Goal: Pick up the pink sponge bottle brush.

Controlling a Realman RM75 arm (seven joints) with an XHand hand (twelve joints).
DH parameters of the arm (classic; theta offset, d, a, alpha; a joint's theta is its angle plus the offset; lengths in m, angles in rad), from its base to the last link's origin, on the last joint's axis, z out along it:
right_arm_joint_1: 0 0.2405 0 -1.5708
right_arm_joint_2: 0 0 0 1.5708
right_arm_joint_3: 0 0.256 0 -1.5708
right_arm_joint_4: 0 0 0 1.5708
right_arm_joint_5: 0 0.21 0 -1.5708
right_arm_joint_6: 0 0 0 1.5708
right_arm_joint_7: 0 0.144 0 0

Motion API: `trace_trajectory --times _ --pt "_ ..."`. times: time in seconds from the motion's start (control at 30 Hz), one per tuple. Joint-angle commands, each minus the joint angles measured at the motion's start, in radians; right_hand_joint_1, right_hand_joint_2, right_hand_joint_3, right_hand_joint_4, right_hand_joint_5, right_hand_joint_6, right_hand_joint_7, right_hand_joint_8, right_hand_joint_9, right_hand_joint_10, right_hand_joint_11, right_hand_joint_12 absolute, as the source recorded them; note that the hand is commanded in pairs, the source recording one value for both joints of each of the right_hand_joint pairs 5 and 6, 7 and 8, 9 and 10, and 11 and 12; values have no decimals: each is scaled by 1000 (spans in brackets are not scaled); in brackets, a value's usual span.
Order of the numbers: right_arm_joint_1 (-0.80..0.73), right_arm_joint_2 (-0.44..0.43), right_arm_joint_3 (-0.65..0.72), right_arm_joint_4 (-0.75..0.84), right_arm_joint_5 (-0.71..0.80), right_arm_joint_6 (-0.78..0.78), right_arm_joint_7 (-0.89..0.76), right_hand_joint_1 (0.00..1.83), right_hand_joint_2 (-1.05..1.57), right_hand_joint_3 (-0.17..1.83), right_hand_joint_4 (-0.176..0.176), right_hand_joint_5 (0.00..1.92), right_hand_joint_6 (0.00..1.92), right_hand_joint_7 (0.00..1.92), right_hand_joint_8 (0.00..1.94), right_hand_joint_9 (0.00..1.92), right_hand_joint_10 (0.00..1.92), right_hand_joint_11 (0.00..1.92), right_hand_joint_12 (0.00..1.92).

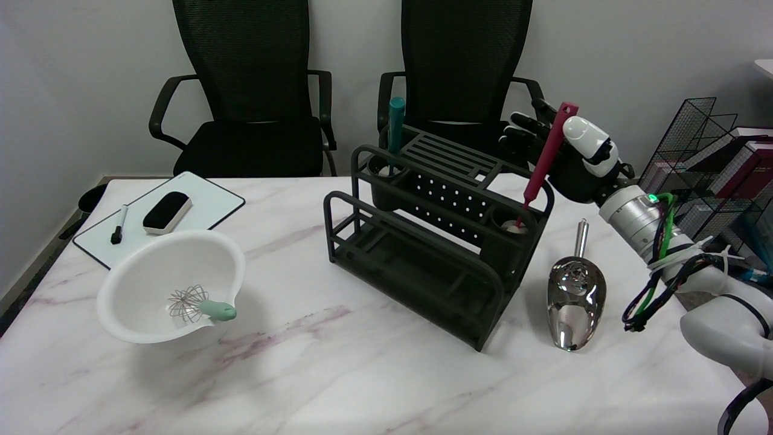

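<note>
Upright but leaning, the pink sponge bottle brush (545, 162) stands with its lower end in the right-hand cup (513, 232) of a dark dish rack (423, 266) at the middle of a marble-patterned desk (338, 368). Its handle tilts up and to the right, where the robot's right hand (564, 154) meets it near the top. The hand's black fingers (524, 130) lie behind the handle and a white-capped thumb sits on the near side, so the handle is between them, though the hand is still open and not yet gripping it. The sponge end is down in the cup and mostly out of sight.

At the rack's far left corner, a teal-handled tool (395, 130) stands upright in another cup. Just right of the rack, a shiny metal scoop (574, 296) lies on the desk with its handle pointing away from the camera. Toward the left edge, a white mixing bowl (172, 284) sits tipped, holding a small wire whisk (196, 304) with a pale green handle that rests over the rim. Behind the bowl lies a small whiteboard (205, 208) carrying a black eraser (167, 212) and a marker (119, 225). Two black mesh office chairs (247, 90) stand beyond the desk against a white wall, and a wire rack of books (712, 157) is at the far right.
</note>
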Motion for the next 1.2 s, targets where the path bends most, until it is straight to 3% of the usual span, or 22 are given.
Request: trace_trajectory --times 0.03,0.5,0.6,0.7,0.77,0.87,0.93,1.2 --pt "-33 -8 -2 33 -11 41 9 992 106 775 0 63 63 491 491 611 611 609 609" --pt "-12 -7 -35 51 -2 28 9 1016 214 840 0 132 132 590 590 851 851 1064 1064" --pt "-11 -7 -35 51 6 22 9 1021 246 844 0 142 142 613 613 936 936 1146 1146" --pt "-6 -8 -36 51 8 5 9 1033 289 860 0 236 236 769 769 1127 1127 1322 1322" --pt "2 -12 -37 51 8 -5 9 1035 323 859 0 422 422 900 900 1213 1213 1384 1384" --pt "17 -13 -43 51 8 -16 9 1027 403 813 0 816 816 1314 1314 1364 1364 1429 1429" --pt "26 -13 -50 48 8 -16 9 1028 449 791 0 1005 1005 1452 1452 1432 1432 1445 1445" --pt "51 -24 -56 50 8 -49 9 961 625 784 0 1657 1657 1558 1558 1506 1506 1500 1500"
